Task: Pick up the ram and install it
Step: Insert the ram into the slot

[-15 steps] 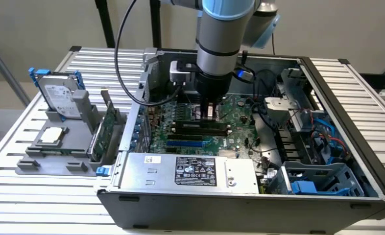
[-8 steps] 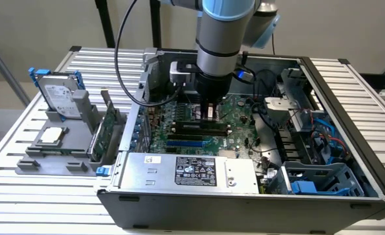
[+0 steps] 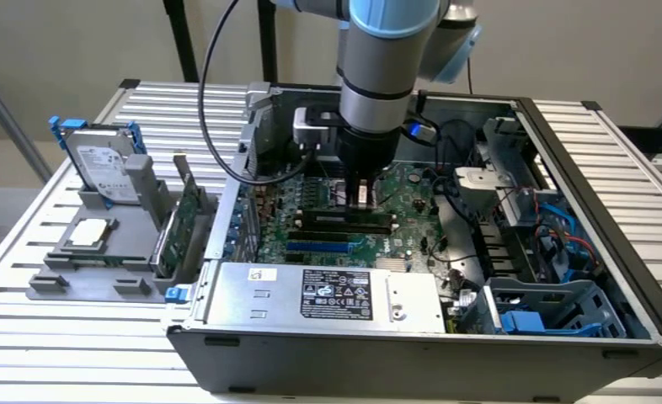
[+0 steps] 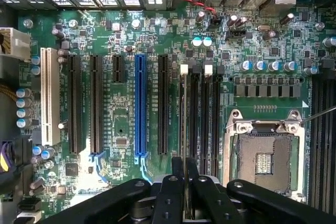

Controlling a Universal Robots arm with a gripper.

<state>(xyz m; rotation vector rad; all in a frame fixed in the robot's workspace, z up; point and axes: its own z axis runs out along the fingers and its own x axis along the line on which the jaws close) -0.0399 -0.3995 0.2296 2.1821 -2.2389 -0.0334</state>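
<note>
Green and thin, the long narrow ram stick [image 4: 183,129] stands on edge between the black fingers [image 4: 184,174], which are clenched on its upper edge. Directly below the fingers it hangs over the black memory slots [image 4: 202,114] with white end latches, on the green motherboard [image 3: 343,215] inside the open grey computer case [image 3: 579,168]; whether it touches a slot, I cannot tell. Beyond the fingers' side sits the silver processor socket [image 4: 265,156]. It looks light, stiff and brittle: best held by the bare edges, clear of its chips.
</note>
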